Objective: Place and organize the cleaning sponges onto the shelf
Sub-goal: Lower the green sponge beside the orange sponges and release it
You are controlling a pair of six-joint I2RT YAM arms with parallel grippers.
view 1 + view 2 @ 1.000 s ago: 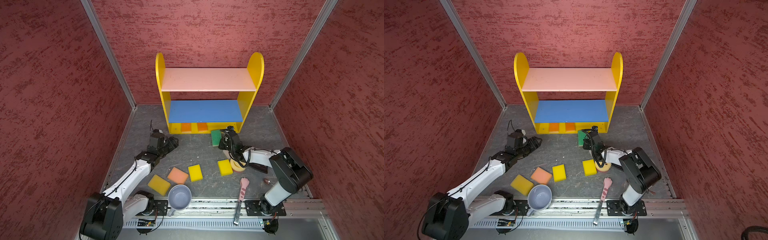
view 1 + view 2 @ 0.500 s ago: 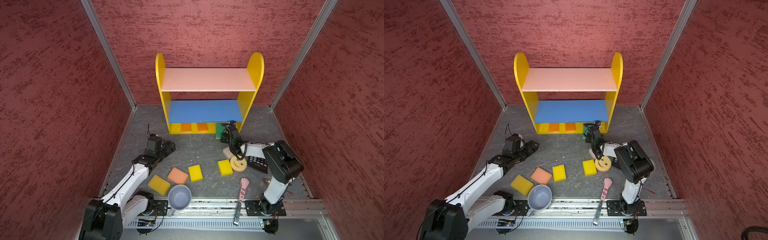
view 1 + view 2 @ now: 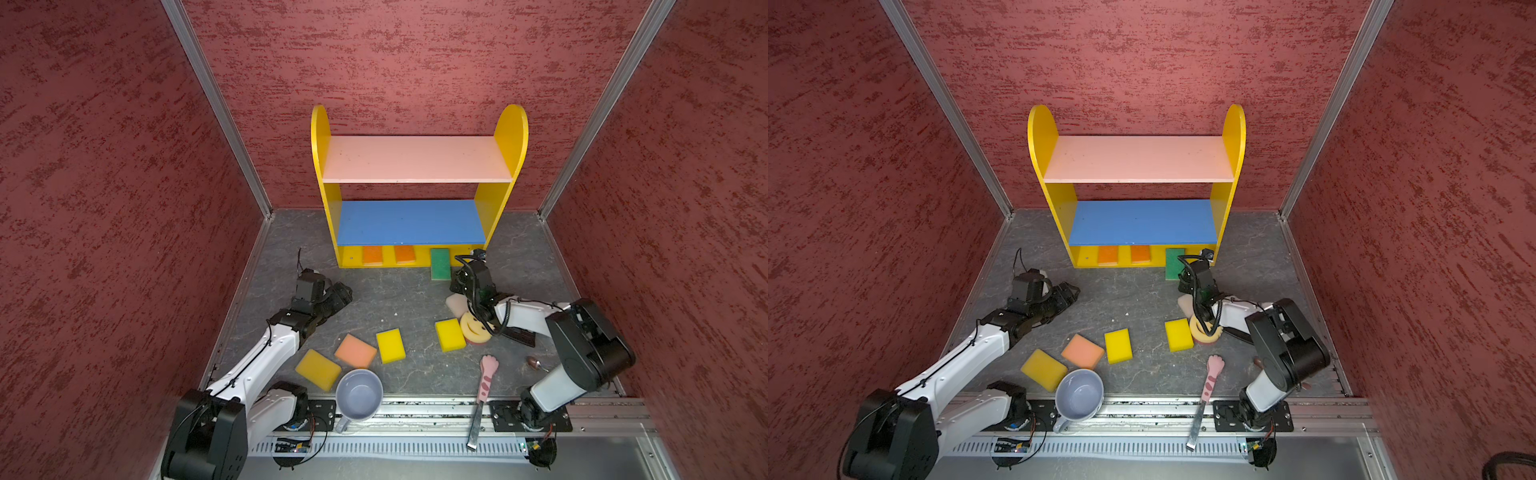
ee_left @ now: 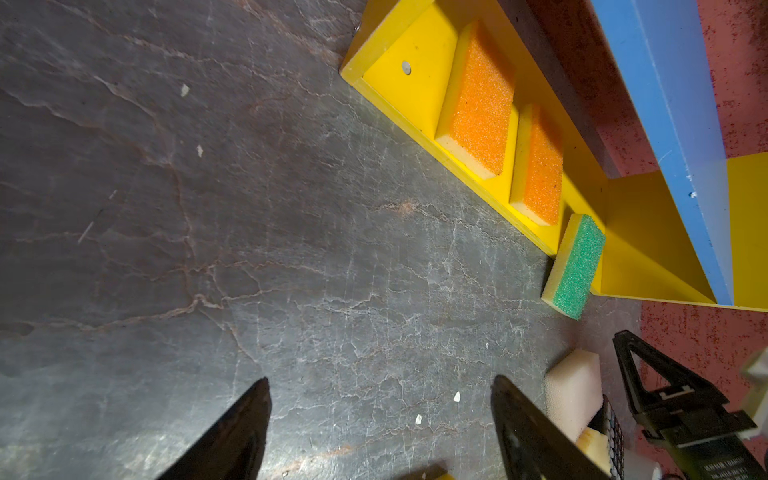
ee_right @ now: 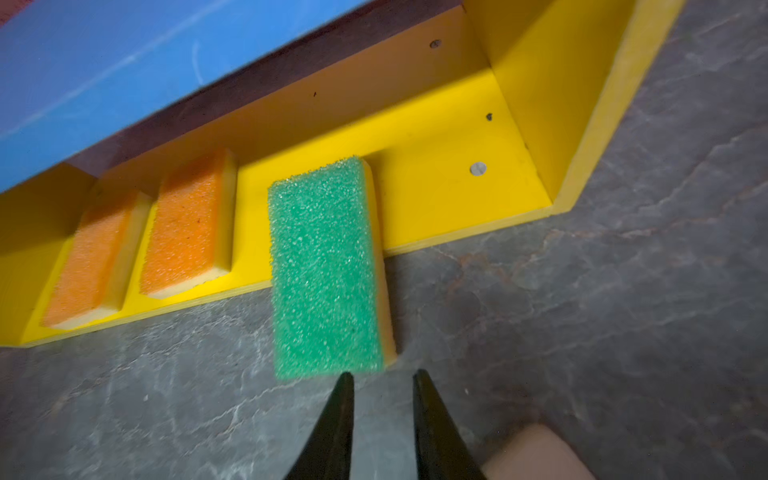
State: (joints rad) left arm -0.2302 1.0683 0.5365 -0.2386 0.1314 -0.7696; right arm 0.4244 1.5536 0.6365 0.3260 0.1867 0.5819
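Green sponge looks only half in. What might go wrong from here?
1. The green sponge straddles the front edge of the bottom board, half on the floor; a nudge from the right gripper, jaws barely apart behind it, may skew it.
2. That arm hangs over the smiley sponge; retreating could drag it.

You have open room on the yellow bottom board point(image 5: 449, 195) between the green-topped foam sponge point(image 5: 326, 270), which straddles its front lip, and the yellow side panel point(image 5: 540, 83). Two orange-topped foam sponges point(image 5: 187, 224) block the stretch beyond.
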